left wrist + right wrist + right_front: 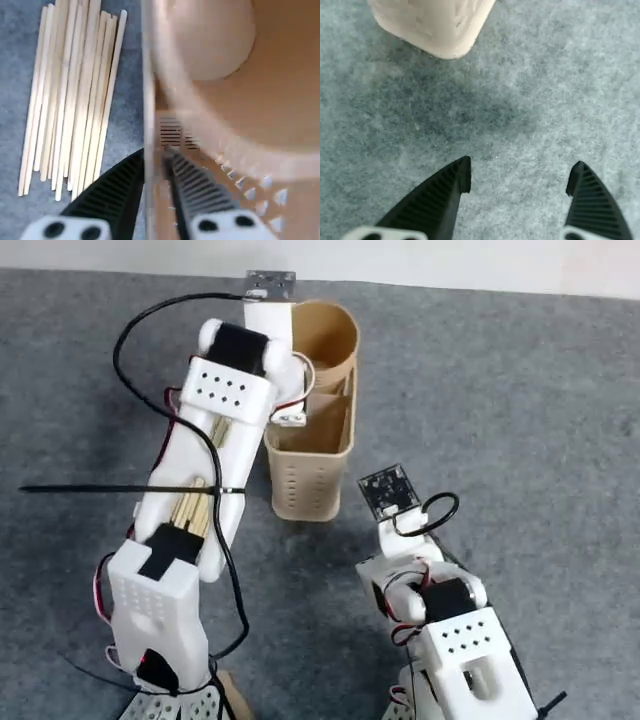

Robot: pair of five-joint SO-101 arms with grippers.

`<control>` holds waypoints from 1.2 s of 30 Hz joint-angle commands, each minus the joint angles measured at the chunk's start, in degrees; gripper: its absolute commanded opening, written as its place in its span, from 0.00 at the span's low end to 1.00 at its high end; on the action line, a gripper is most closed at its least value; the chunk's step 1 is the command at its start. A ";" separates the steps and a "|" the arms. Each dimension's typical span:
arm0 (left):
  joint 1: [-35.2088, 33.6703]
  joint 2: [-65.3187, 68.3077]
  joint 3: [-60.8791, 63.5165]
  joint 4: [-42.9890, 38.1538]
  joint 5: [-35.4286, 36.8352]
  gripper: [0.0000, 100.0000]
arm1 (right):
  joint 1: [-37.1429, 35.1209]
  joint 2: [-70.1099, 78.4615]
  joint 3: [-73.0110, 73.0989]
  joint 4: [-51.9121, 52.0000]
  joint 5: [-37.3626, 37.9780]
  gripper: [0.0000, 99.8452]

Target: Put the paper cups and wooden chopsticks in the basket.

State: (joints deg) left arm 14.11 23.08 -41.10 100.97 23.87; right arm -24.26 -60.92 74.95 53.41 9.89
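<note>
The tan basket point(310, 480) stands upright in the middle, split by a divider. My left gripper point(155, 152) hangs at the basket's long wall, over its near compartment. Its jaws stand close together on a thin pale wall that is the basket's own side. A bundle of wooden chopsticks point(70, 100) lies on the carpet beside the basket, partly hidden under the left arm point(195, 508). My right gripper point(520, 182) is open over bare carpet, just short of the basket's near corner point(435, 25).
Grey carpet covers the whole table. A black cable point(100, 488) runs across the left arm and out to the left. The right arm point(455, 635) sits at the front right, with free carpet to the right of the basket.
</note>
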 commanded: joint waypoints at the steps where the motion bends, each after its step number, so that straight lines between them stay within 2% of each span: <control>1: -0.40 -1.19 -2.07 0.35 0.35 0.19 | -0.31 -0.66 -0.31 -0.92 0.26 0.31; 7: -0.48 -1.36 -2.86 0.35 0.18 0.20 | -0.31 -0.66 -0.31 -0.92 0.26 0.31; 12: -3.03 -3.56 -8.84 0.26 0.09 0.20 | -0.31 -0.66 -0.31 -0.92 0.26 0.31; 17: -6.90 -8.66 -13.41 0.26 -5.54 0.20 | -0.31 -0.66 -0.31 -0.92 0.26 0.31; 27: -22.20 -21.32 -17.19 0.35 -13.45 0.20 | 0.31 -0.92 -0.57 -0.48 0.26 0.31; 29: -23.78 -26.07 -13.32 0.35 -18.46 0.20 | 3.38 -0.92 -0.75 1.27 0.44 0.31; 31: -23.78 -30.90 -5.05 0.35 -22.24 0.18 | 9.89 -1.45 -3.82 4.09 0.62 0.31; 34: -23.78 -38.64 15.16 0.35 -30.77 0.14 | 18.86 -4.97 -11.21 10.86 0.70 0.29; 36: -24.04 -43.65 29.32 0.00 -36.31 0.15 | 21.58 -9.45 -14.64 15.16 0.88 0.25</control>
State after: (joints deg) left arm -9.01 -10.95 -37.76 100.97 -2.15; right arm -7.91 -65.05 66.68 63.34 9.98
